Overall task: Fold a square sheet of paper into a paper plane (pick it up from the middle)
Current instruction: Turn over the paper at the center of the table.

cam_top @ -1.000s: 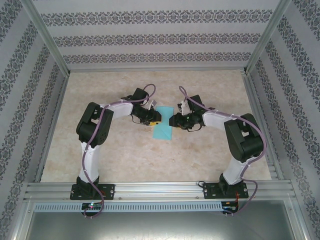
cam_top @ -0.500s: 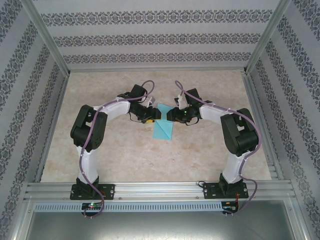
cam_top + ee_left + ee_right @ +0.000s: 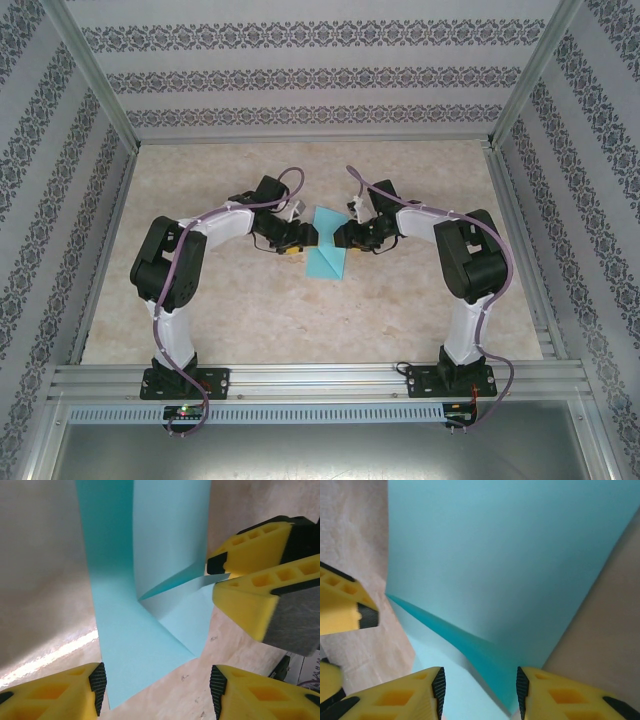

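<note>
Top external view: the left arm (image 3: 165, 270) reaches from the near edge toward the centre of the surface (image 3: 420, 310). The left gripper (image 3: 304, 238) sits just beside the left edge of the paper sheet (image 3: 325, 258). In the left wrist view, the left gripper's jaws stand well apart, released, with the near end of the sheet lying between them and closer to the left finger. The turquoise sheet rests mid-surface between the two grippers. It is partly folded, with one long lengthwise crease and a diagonal flap lifted off the lower layer. The right gripper (image 3: 340, 237) meets the sheet from the right side, directly opposite the left gripper and near it. In the left wrist view, the edge of the diagonal flap runs into the gap between the right gripper's yellow fingers (image 3: 250, 545). In the right wrist view, those jaws stand apart with the raised crease between them. Whether either pad touches the paper cannot be determined. The right arm (image 3: 470, 260) extends back to its base at the near edge.
</note>
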